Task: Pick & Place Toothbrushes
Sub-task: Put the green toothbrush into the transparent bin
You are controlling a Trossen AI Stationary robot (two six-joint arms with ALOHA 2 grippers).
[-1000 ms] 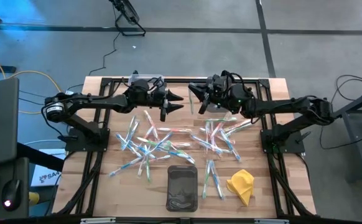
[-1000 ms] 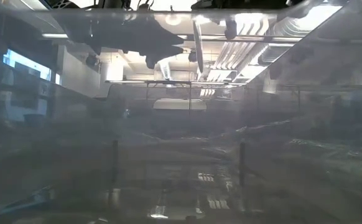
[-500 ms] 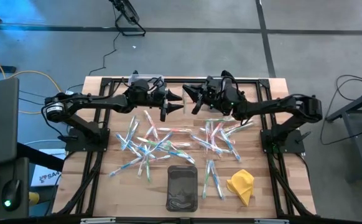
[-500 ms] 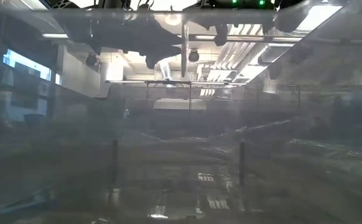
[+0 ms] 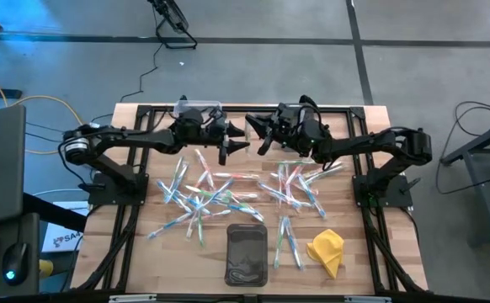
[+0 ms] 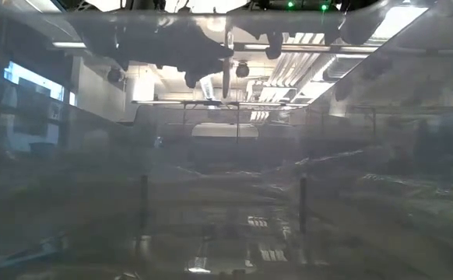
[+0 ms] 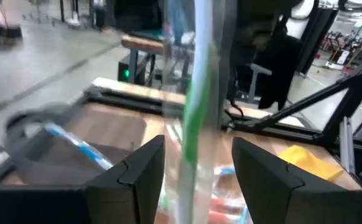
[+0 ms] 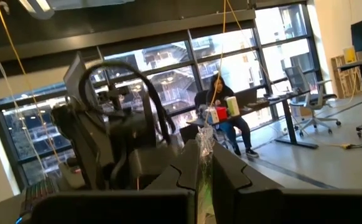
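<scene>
Many toothbrushes (image 5: pixel 228 192) lie scattered in two loose heaps on the wooden table (image 5: pixel 135 252). One wrapped toothbrush (image 7: pixel 196 93) with a green accent stands upright in the air over the far middle of the table; the low view shows it as a thin vertical stick (image 6: pixel 227 58). My right gripper (image 5: pixel 258 133) is shut on it. My left gripper (image 5: pixel 238 137) faces it from the table's left, open. Its two fingers (image 7: pixel 137 171) stand on either side of the toothbrush without touching it. My right gripper pinches the wrapped toothbrush (image 8: pixel 204 146) between its two shut fingers, coming roughly level from the table's right and lying across it. One end sticks up past the fingers. The toothbrush stands upright, lifted clear of the table.
A dark rectangular bin (image 5: pixel 247 252) sits near the front middle, with a crumpled yellow cloth (image 5: pixel 326 250) to its right. A clear bin (image 7: pixel 41 143) holding a blue-accented toothbrush shows in the left wrist view. Black frame rails (image 5: pixel 144 109) run along the table's edges.
My right gripper has moved toward the table's left and a little down, carrying the toothbrush in between my left gripper's open fingers. The toothbrush, slightly tilted before, now stands upright.
</scene>
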